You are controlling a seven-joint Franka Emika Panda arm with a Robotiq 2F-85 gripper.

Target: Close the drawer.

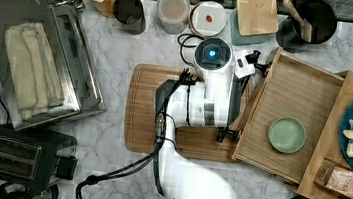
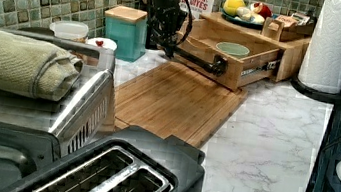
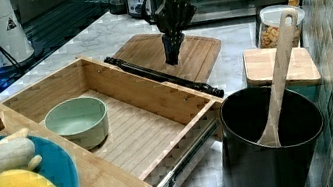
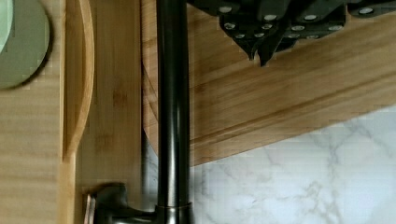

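Marble counter, white with grey veining, runs under a wall of small green tiles, and on it the drawer (image 3: 134, 124) stands pulled well out of its bamboo cabinet (image 1: 333, 142) — a shallow, light-wood box with raised walls and a fine straight grain along its flat bottom. A pale green bowl (image 3: 76, 121), smooth and round, sits inside it toward the cabinet end. Across the drawer's front runs a dark metal bar handle (image 3: 162, 76), a slim cylinder on short posts (matte, almost black). Just in front of it hangs the gripper (image 3: 173, 54), over the darker cutting board (image 2: 172, 101) with its rounded corners and groove; from the right view its fingers look drawn together, tips pointing down, near the bar but apart from it as far as I can judge. So the closing looks barely begun, or not at all: the metal slide rail (image 3: 186, 164) is exposed along the side, and the whole length of travel is left to push. A black utensil pot (image 3: 268, 143) with a wooden spatula stands just beside the drawer's corner — worth watching, though it seems out of the drawer's path.
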